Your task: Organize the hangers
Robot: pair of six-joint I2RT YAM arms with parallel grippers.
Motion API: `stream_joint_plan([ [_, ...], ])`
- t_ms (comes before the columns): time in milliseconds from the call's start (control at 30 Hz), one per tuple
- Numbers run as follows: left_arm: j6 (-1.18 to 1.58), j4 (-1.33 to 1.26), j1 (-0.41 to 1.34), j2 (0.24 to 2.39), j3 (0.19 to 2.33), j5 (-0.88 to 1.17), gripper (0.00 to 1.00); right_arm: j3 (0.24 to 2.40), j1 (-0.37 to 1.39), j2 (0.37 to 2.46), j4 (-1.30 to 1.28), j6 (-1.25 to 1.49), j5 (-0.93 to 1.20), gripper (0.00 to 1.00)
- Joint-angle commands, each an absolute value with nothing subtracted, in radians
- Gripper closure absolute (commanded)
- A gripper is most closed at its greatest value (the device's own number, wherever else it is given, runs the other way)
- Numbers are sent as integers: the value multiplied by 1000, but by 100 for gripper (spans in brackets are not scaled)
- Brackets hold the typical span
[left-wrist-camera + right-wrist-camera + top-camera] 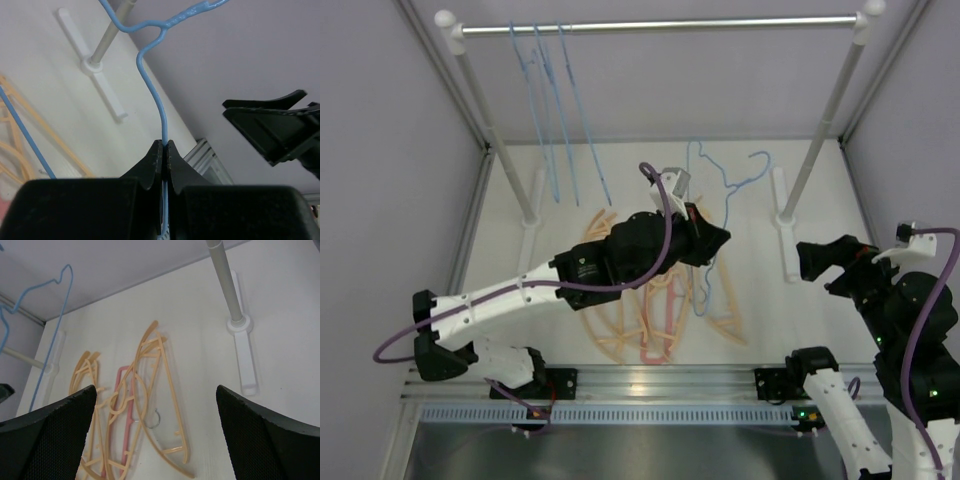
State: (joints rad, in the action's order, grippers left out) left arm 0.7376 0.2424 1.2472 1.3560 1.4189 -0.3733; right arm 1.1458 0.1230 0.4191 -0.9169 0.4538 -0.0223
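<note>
1. While the left fingers [164, 145] are clenched on a blue wire hanger [163, 127] partway along one side wire, it hangs clear of the tabletop [280, 315].
2. Its long wire runs away from those fingers, hook leading, toward the rail [660, 24] above and beyond.
3. Three blue hangers [544, 100] already occupy the rail's left end.
4. The right fingers [155, 390] gape empty, well apart; the left arm is nearer.
5. Peach hangers [152, 342] lie flat below.

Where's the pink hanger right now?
In the right wrist view, the pink hanger lies flat on the table, left of centre, among the peach hangers.
</note>
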Motion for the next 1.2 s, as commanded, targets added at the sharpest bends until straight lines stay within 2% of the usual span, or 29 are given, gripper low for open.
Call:
stream_joint_plan([
  [0, 752, 117, 1224, 1293, 1500, -348, 100, 1178, 114, 429, -927, 428, -21, 0],
  [233, 796, 107, 1085, 1233, 1589, -204, 100, 1190, 115, 454, -925, 422, -12, 0],
  [533, 974, 55, 778, 1204, 1617, 87, 100, 1203, 114, 479, -923, 419, -8, 1],
  [1167, 1250, -93, 407, 1232, 1614, 331, 100, 1197, 115, 480, -927, 411, -9, 1],
])
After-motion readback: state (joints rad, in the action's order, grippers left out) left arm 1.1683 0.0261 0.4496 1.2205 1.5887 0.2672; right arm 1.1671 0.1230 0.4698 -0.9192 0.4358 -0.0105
